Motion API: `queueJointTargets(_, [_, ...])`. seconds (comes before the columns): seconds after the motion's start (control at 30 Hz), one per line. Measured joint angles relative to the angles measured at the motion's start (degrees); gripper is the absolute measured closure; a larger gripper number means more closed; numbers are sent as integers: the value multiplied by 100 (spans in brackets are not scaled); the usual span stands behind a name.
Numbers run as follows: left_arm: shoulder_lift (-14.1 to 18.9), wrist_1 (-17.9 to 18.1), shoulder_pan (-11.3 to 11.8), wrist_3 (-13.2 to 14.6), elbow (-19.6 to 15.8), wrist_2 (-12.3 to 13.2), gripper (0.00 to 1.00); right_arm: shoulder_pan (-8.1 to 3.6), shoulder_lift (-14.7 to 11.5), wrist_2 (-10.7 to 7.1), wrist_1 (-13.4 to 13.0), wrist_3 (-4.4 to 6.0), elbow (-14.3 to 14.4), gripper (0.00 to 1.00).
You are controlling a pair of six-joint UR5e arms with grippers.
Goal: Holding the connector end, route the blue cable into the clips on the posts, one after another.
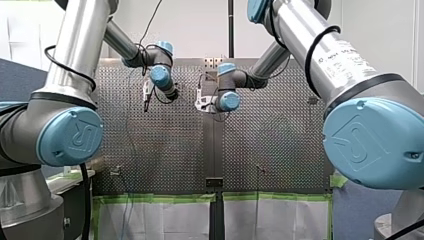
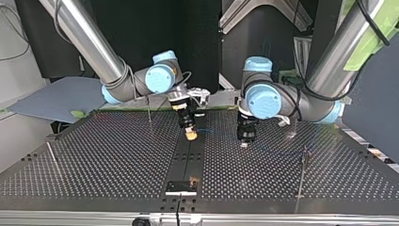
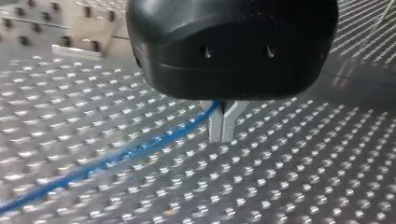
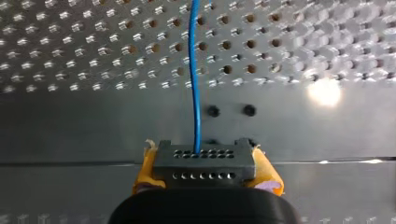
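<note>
In the right wrist view my right gripper has its yellow pads shut on a black connector block. The blue cable leaves the block and runs straight ahead over the perforated table. In the left wrist view my left gripper has its metal fingers shut on the blue cable, which trails away to one side, low over the table. In the top view my right gripper and my left gripper hang close together just above the table's middle.
Thin posts stand at the top view's right, left and back. A small black bracket sits at the near edge on the centre strip. In the front view both arms loom large at the sides.
</note>
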Motion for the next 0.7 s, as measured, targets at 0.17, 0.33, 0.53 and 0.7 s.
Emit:
queueJointTargets(0.17, [-72,80,-94,-31,-67,-68,98,-31,0,36,-68,-13,212,100])
queueJointTargets(0.33, [-79,280,-170,-88,-252,-190,98,-58,0,60,-93,-93,385,100])
queueJointTargets(0.53, [-81,560,-248,-152,-493,-254,98,-109,0,111,-191,-154,621,100])
queueJointTargets(0.7, [-135,792,-320,-135,-659,-272,98,-153,0,128,-323,-166,826,100])
